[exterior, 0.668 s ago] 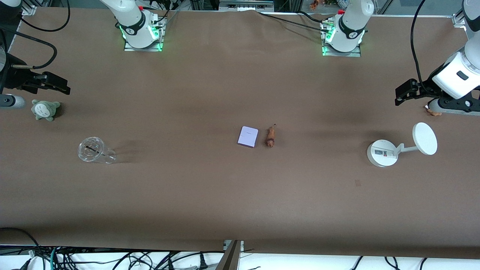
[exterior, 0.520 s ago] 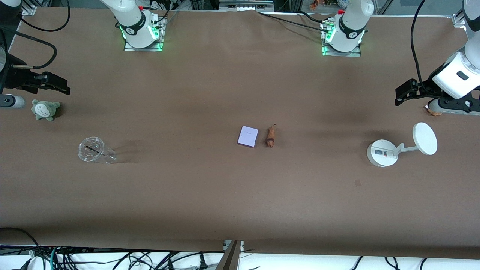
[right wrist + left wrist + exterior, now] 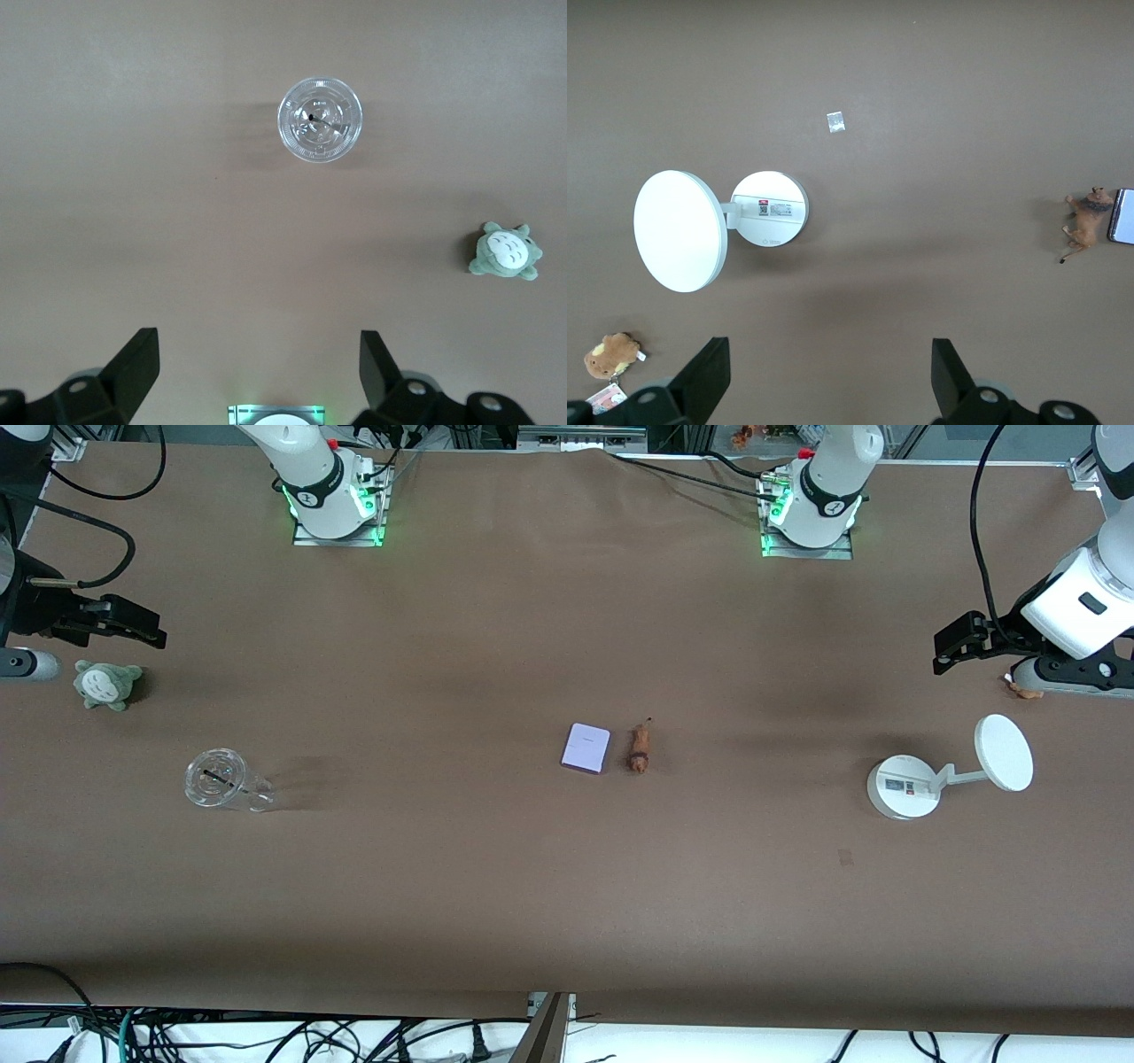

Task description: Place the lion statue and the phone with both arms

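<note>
The lion statue [image 3: 638, 748], small and reddish-brown, lies mid-table beside the pale lavender phone [image 3: 586, 747], which is on its right-arm side. In the left wrist view the lion [image 3: 1085, 212] and a sliver of the phone [image 3: 1123, 217] show at the edge. My left gripper [image 3: 952, 646] is open and empty, up in the air at the left arm's end of the table; its own view shows it [image 3: 831, 381] wide apart. My right gripper [image 3: 133, 624] is open and empty at the right arm's end, also wide in its own view [image 3: 259, 372].
A white round-based stand with a disc [image 3: 948, 771] stands near the left arm's end. A clear glass cup [image 3: 217, 781] and a grey-green plush [image 3: 106, 683] sit near the right arm's end. A tan plush [image 3: 1026, 688] lies under the left arm.
</note>
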Controlling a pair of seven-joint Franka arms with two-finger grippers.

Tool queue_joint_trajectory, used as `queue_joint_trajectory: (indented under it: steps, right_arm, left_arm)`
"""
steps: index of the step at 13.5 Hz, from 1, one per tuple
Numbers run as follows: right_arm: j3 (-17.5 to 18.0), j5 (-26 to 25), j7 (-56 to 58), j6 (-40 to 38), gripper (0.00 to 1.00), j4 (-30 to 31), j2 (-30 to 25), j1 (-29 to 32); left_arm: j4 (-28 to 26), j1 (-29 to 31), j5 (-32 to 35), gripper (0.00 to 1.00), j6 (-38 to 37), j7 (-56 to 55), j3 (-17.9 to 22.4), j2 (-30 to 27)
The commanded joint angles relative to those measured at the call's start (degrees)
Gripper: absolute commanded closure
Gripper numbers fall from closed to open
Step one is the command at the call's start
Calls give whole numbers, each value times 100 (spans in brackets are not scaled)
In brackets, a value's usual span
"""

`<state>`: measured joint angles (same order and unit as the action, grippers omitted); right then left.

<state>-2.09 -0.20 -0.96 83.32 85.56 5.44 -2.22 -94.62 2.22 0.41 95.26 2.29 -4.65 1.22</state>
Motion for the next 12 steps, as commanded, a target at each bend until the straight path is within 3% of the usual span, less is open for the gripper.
queue_joint_trajectory:
  steps: [1, 12]
  right_arm:
    - [94, -77, 88, -61, 0, -101, 28, 107]
    - [94, -85, 70, -8, 0, -101, 71, 90]
  left_arm:
    - [190, -11, -68, 0, -148, 70, 8, 80]
    - [190, -11, -68, 0, -148, 70, -1, 80]
